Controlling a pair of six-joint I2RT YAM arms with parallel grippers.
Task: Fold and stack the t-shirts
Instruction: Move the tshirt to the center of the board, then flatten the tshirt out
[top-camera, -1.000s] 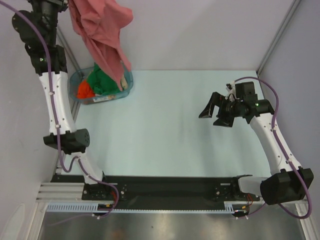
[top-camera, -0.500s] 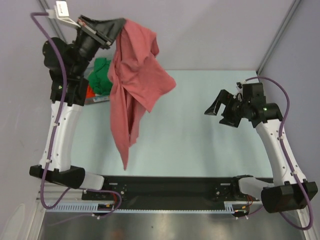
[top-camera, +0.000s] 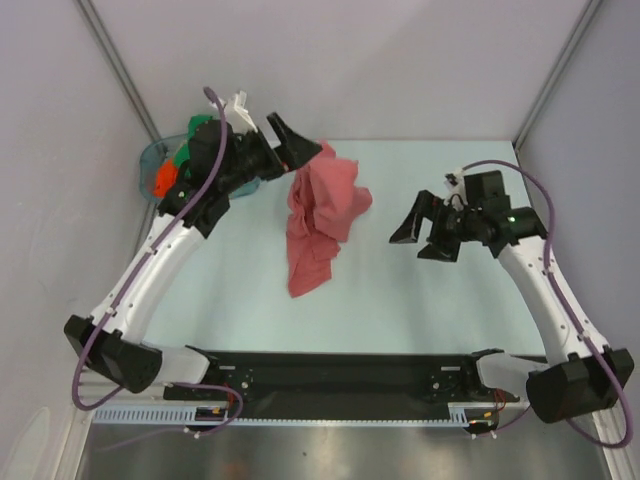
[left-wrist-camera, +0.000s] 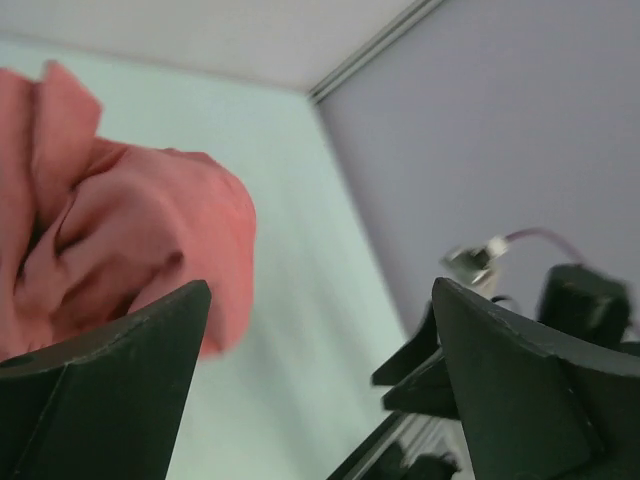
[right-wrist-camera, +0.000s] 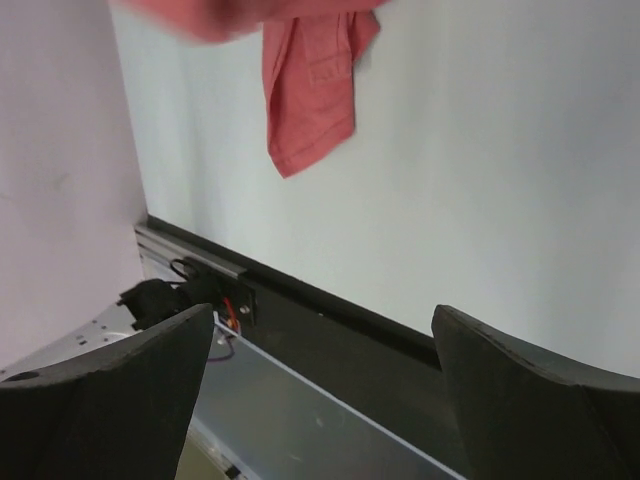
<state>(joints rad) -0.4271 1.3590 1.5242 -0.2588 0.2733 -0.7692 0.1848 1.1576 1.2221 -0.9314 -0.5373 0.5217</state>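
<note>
The salmon-red t-shirt is a crumpled bunch at mid-table. Its lower end lies flat on the surface and its upper part is blurred. My left gripper stands open just above and left of the shirt's top, with nothing between its fingers. In the left wrist view the shirt sits beyond the left finger, outside the left gripper. My right gripper hovers open to the right of the shirt, apart from it, and the right gripper holds nothing in its wrist view. Green and orange t-shirts lie in the tub.
A clear blue-tinted tub stands at the back left corner, partly hidden behind my left arm. Grey walls close in the table on the left, back and right. A black rail runs along the near edge.
My left arm swung the red t-shirt from above the tub down to mid-table, then opened and let it go. The shirt dropped into a bunch. The right gripper barely moved.
</note>
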